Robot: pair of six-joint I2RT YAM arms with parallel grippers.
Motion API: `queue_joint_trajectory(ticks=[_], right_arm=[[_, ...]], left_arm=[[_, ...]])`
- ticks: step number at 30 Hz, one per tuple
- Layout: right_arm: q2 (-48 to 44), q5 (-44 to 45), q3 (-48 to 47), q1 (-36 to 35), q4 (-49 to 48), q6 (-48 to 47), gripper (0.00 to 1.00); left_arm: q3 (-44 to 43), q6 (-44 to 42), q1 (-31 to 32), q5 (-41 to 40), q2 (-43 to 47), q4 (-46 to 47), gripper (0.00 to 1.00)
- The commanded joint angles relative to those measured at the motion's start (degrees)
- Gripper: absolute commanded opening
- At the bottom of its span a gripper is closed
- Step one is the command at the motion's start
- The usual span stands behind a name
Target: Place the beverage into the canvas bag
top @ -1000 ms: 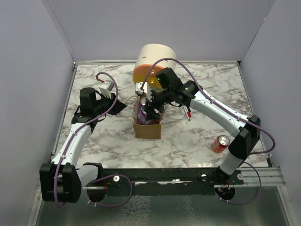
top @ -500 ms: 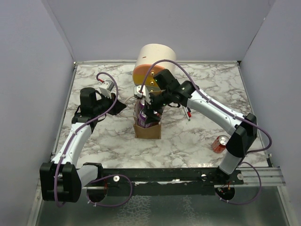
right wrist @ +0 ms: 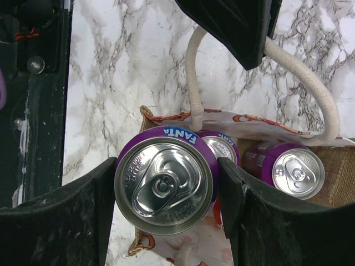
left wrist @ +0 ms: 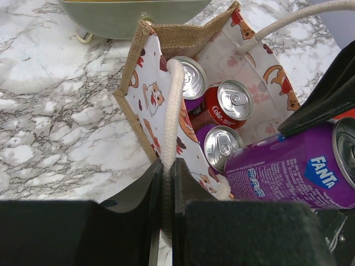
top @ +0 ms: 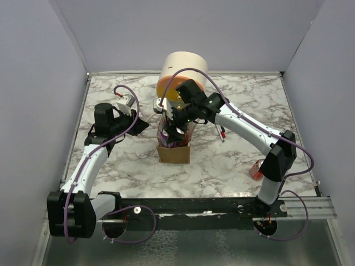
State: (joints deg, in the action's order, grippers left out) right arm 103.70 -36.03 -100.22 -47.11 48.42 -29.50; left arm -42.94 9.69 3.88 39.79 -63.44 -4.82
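Beverage under inspection: a purple Fanta can (right wrist: 163,185), clamped by its sides between the two fingers of the right gripper (top: 173,126) and held over the open mouth of the canvas bag (top: 173,153). I cannot tell how far its base has entered the bag. In the left wrist view the can is tilted across the bag's rim.

The bag stands upright around the middle of the table (top: 233,149), slightly toward the far edge. Three cans stand in it: a red Coke can (left wrist: 224,108) and two silver-topped cans (left wrist: 188,77) (left wrist: 222,145), all close together.

I note the left gripper (left wrist: 167,172) on the bag's left side, jaws pressed onto one cream cord handle (left wrist: 171,111), which runs in a loose curve from the rim into the pinch. The second handle (left wrist: 288,22) arcs free on the opposite side.

A large cream cylinder (top: 183,69) stands at the far edge, just behind the bag. A red can (top: 257,169) sits near the right edge, partly hidden by the right arm.
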Motion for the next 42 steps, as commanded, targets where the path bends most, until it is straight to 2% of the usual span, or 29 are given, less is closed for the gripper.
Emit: queue_joint_trajectory(ticks=[1,13,20,23,26,29,36,42], right_arm=[[-2.2,1.6,-0.9,-0.7,-2.6,3.1,0.05],[-9.3,13.2,0.5,-0.4,-9.2,8.7,0.04],[-10.8,18.6,2.6,0.1,-10.5,7.7,0.04],[-10.6,18.3,2.2,0.3,-10.1,7.0,0.04],[-10.3,15.5,2.3,0.4,-8.6,5.3,0.04],[-10.3,13.0,2.9,0.5,-6.7,3.4,0.04],[-9.7,4.6,5.6,0.5,-2.9,0.4,0.04],[-9.5,-0.5,6.9,0.5,-1.2,-0.6,0.04]], left_arm=[[-0.3,-0.2,0.3,2.3,0.7,0.2,0.0],[-0.6,-0.5,0.3,2.1,1.3,-0.1,0.0],[-1.7,-0.8,0.3,3.1,0.8,-1.3,0.0],[-2.5,-0.8,0.3,3.9,0.1,-2.0,0.0],[-3.5,-0.8,0.3,5.5,-0.4,-2.6,0.08],[-4.8,-1.9,0.3,7.9,-0.7,-4.1,0.21],[-7.6,-7.7,0.3,12.6,-1.3,-10.0,0.49],[-10.3,-12.9,0.3,13.0,0.3,-15.1,0.7]])
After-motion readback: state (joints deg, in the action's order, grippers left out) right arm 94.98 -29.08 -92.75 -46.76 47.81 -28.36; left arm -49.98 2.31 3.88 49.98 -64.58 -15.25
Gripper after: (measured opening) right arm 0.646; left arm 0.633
